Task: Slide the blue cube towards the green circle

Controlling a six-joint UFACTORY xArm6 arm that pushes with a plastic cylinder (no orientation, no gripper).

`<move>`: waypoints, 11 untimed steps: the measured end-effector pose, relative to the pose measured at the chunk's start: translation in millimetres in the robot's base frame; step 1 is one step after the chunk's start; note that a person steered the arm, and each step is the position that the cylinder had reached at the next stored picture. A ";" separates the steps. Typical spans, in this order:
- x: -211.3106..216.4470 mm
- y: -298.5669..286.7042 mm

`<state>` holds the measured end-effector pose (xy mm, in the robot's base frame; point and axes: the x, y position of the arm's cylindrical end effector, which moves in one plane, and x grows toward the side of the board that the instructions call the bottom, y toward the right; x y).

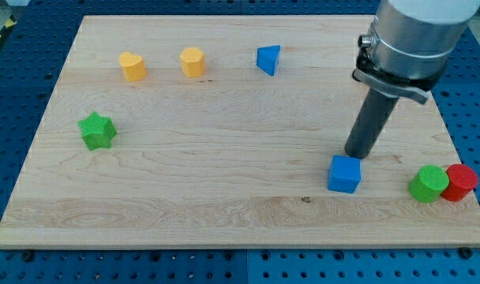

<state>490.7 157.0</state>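
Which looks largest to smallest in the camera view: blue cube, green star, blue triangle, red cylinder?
1. Blue cube and green star: look alike, so unranked.
2. Red cylinder: partly hidden by the green cylinder, so unsure.
3. Blue triangle: smallest, though farther away.

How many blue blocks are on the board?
2. The blue cube sits low at the view's right, just below my tip; the blue triangle is near the top. None seems hidden.
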 end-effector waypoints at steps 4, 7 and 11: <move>16.4 -77.5; 37.8 -47.7; 68.4 -34.3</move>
